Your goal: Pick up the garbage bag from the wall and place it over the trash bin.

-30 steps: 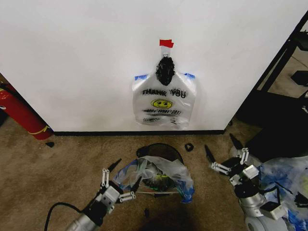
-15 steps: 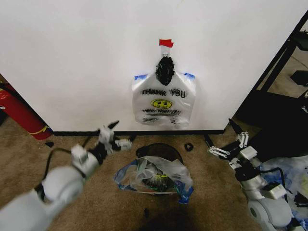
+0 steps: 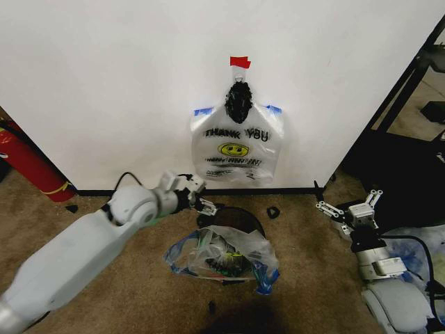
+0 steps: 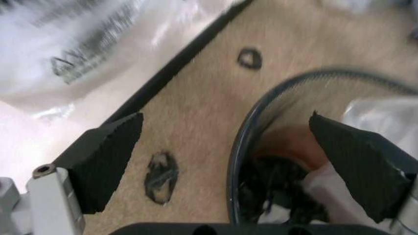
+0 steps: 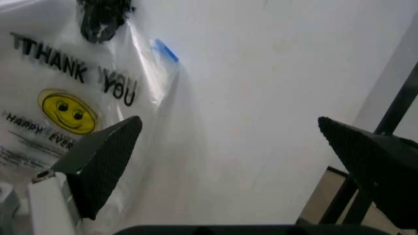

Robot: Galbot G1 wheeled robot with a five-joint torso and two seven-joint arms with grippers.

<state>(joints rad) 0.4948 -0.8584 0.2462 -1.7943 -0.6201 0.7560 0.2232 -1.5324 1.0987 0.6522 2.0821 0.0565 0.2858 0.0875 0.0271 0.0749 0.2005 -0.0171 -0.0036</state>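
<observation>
A clear, bluish plastic bag sits in the trash bin point(image 3: 233, 217), draped over the bin's near rim. Blue patches show at the bag's outer edges. The trash bin is a round black bin standing near the wall point(image 3: 104, 83), below the printed bag point(image 3: 238, 145); the left wrist view shows its rim point(image 4: 274, 103) and a reddish interior, with pale plastic at one side.

The printed bag, white with "THANK YOU" and a yellow smiley, hangs flat on the wall directly above the trash bin, held by a black knot and a strip of red tape point(image 3: 240, 62). The black baseboard point(image 3: 139, 191) runs along the wall's foot behind the bin.

The left gripper point(image 3: 197, 197) is extended low to the trash bin's rear left rim, close to the baseboard, with its fingers spread apart and nothing between them; in the left wrist view point(image 4: 225, 147) the fingers straddle the bin's rim. The right gripper point(image 3: 348, 206) hovers well to the right of the trash bin, fingers also spread and empty; its wrist view point(image 5: 228, 142) faces the wall and the printed bag.

A red fire extinguisher point(image 3: 28, 163) leans at the wall far left of the bin. Small black fragments point(image 3: 273, 212) lie on the carpet just right of the bin.
</observation>
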